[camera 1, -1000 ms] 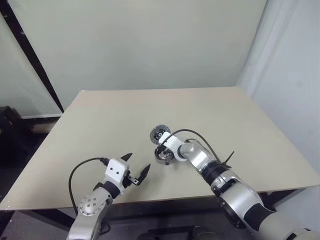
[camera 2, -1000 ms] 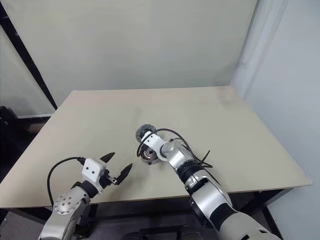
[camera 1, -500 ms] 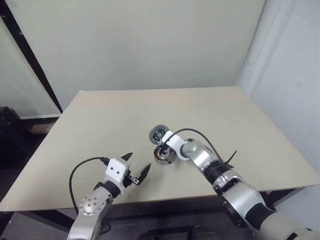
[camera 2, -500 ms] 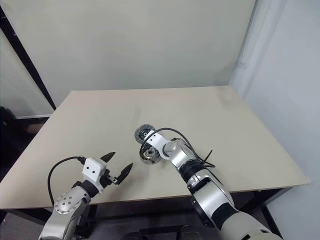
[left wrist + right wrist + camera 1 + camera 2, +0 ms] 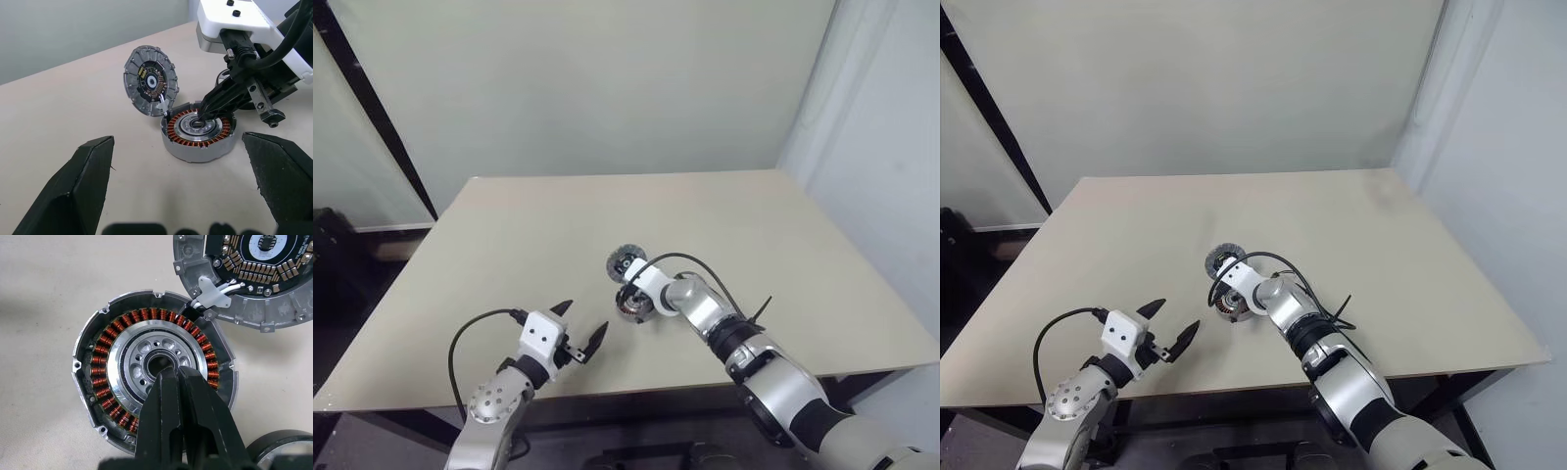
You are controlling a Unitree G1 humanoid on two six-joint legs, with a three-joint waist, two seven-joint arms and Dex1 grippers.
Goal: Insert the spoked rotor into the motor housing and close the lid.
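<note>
The motor housing [image 5: 154, 382] sits on the beige desk [image 5: 509, 245], a short round metal cup with copper-brown windings ringed inside. Within that ring lies a bright silver disc with small round holes about a dark central bore, which looks like the spoked rotor [image 5: 146, 357] already seated in the cup. The right tool [image 5: 176, 374] comes down over it with its two black fingers pressed together, closed on nothing, the tips at the edge of the central bore; whether they touch the metal cannot be told. The lid [image 5: 150, 81] stands tilted just beside the housing on its far side, leaning at the rim, its inner face with a dark circuit ring and light hub turned up, and thin white wires [image 5: 220, 288] run from it to the housing through a small grey clip. Part of a dark round piece [image 5: 281, 450] with a silvery face lies near the housing on the desk. The left tool [image 5: 580, 333] hovers well apart over the near part of the desk, its fingers spread wide and empty.
</note>
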